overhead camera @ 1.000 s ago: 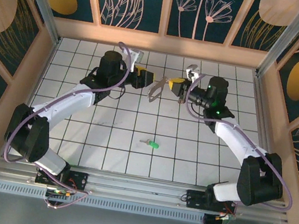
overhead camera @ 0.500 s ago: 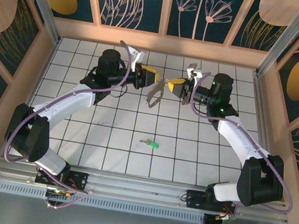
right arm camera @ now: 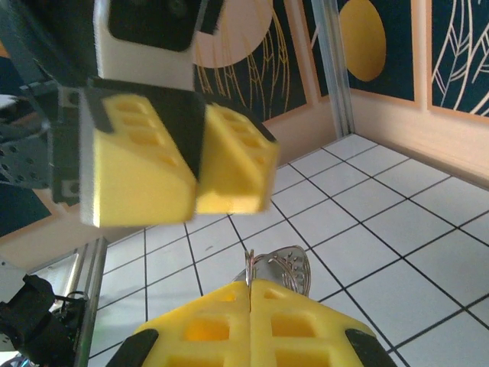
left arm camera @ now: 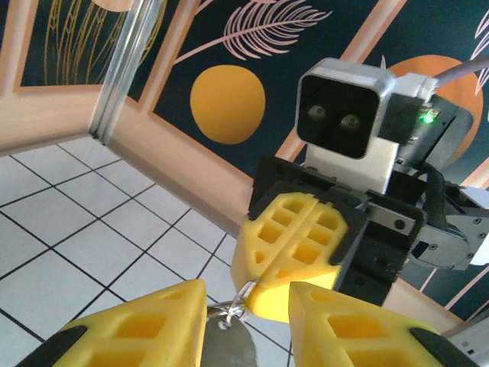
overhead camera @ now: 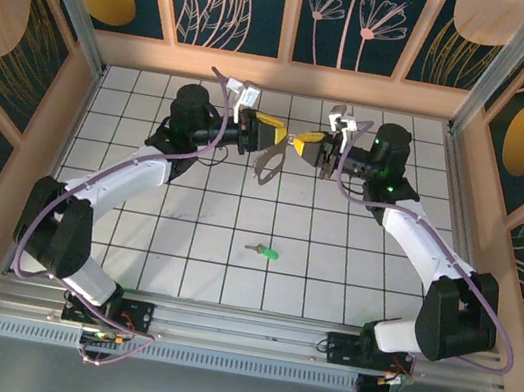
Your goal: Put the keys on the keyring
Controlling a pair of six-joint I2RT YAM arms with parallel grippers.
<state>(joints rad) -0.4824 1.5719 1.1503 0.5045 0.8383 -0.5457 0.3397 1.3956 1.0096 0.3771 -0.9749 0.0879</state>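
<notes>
Green key [overhead camera: 270,253] lies on the bench [overhead camera: 133,234], not yet threaded. I hold the keyring [overhead camera: 270,163] aloft, right tool [overhead camera: 301,148] clamped on it, left tool [overhead camera: 272,137] parted just short of its metal pieces.

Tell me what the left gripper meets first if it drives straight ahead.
The keyring, hanging right at the left gripper's tips, then probably the right gripper shut on it; depth is unclear.

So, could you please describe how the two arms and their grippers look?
The left arm and right arm have white links, black joints and trailing purple cables. The left gripper and right gripper carry yellow, pocketed fingers.
</notes>
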